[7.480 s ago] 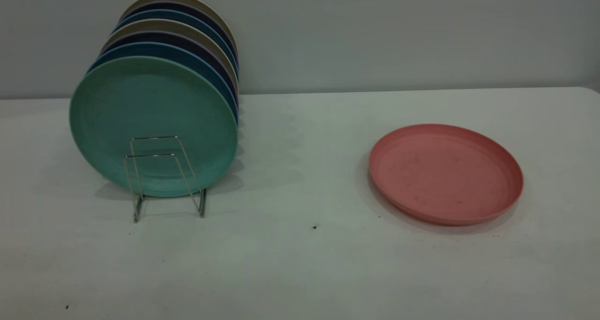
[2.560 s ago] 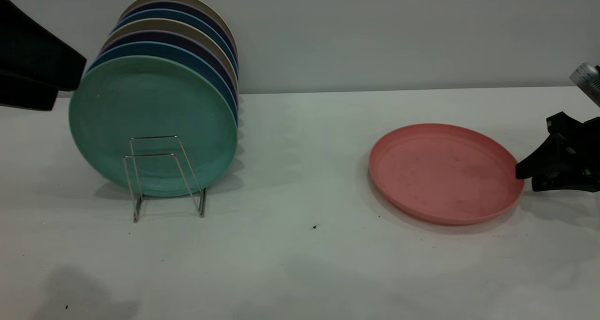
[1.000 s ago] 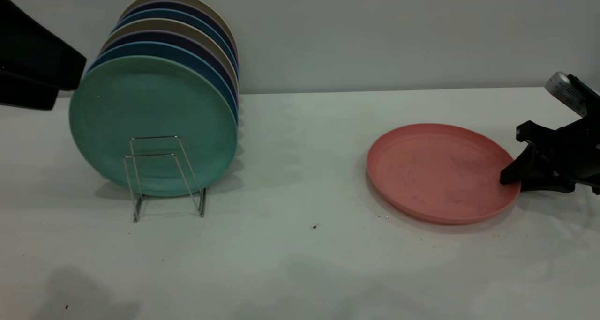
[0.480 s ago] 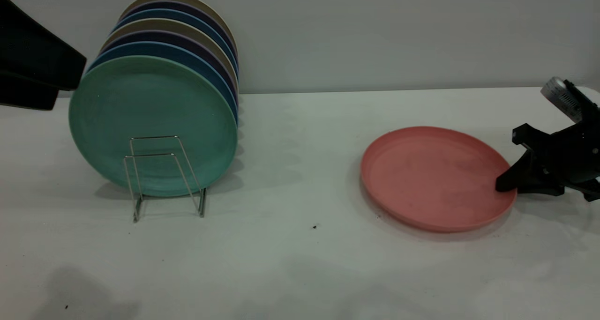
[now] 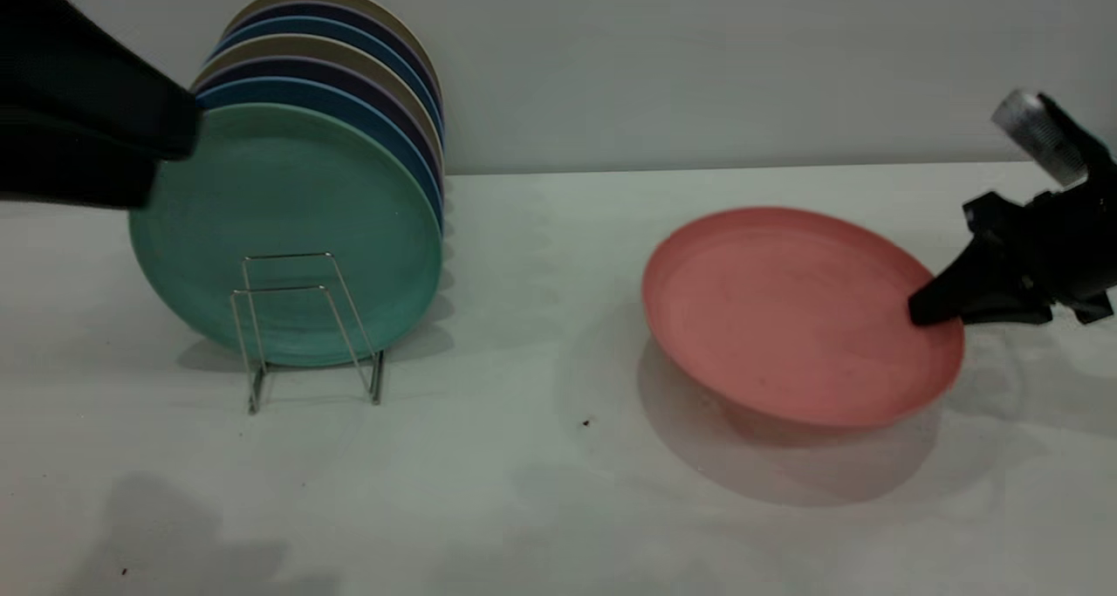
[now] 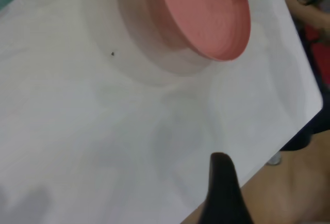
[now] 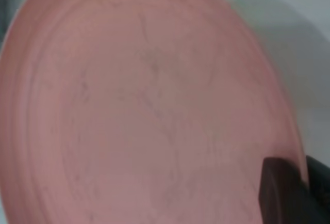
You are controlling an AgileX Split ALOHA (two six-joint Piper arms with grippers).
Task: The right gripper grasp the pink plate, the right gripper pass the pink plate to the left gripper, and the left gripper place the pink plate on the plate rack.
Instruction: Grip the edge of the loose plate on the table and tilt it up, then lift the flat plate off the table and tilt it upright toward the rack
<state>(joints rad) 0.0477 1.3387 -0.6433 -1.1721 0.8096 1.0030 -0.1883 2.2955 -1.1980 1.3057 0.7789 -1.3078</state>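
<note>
A: Right gripper (image 5: 927, 310) state?
B: Pinching the rim of the pink plate (image 5: 794, 312) on the side nearest the table's (image 5: 541, 491) right edge. Plate tilted, clear of the surface, shadow beneath.
A: Left gripper (image 5: 148, 155)?
B: Near the left edge, before the teal-green plate (image 5: 297, 229) in the plate rack (image 5: 305, 325). Cannot tell how its fingers stand.
</note>
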